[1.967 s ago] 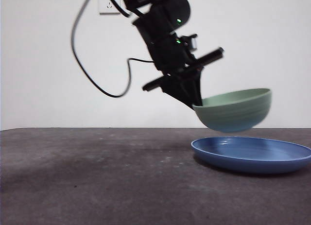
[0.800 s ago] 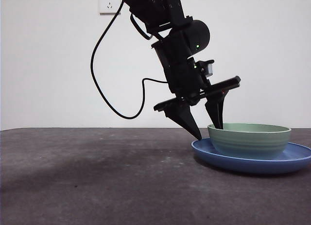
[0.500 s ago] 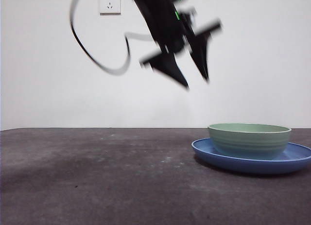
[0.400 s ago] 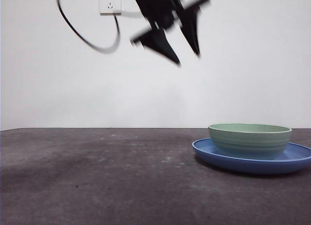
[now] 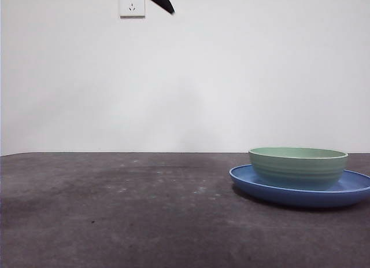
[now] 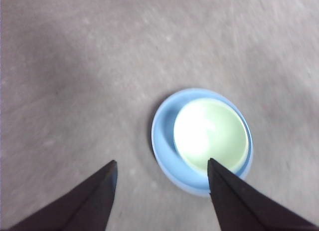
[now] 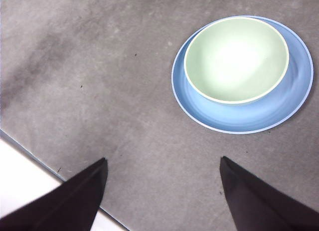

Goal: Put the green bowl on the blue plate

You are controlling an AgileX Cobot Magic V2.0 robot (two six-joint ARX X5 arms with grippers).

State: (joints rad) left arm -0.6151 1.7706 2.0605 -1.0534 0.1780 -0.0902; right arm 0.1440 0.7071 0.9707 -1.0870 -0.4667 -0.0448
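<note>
The green bowl (image 5: 298, 168) stands upright on the blue plate (image 5: 254, 184) at the right of the table, set toward the plate's left side. Nothing touches them. My left gripper (image 6: 161, 161) is open and empty, high above the table; the bowl (image 6: 212, 136) and plate (image 6: 162, 141) lie far below it. Only its black jaw tips show at the top edge of the front view (image 5: 185, 4). My right gripper (image 7: 163, 159) is open and empty, also high up, with the bowl (image 7: 237, 59) and plate (image 7: 249, 118) below and ahead of it.
The dark grey tabletop (image 5: 115, 210) stretches left of the plate. A white wall socket (image 5: 132, 3) sits on the back wall. The table's edge (image 7: 30, 152) shows in the right wrist view, with white floor beyond it.
The gripper lowered the bowl onto the plate, opened and let go, then rose up and to the left until only its tips show. The bowl and plate stay still.
</note>
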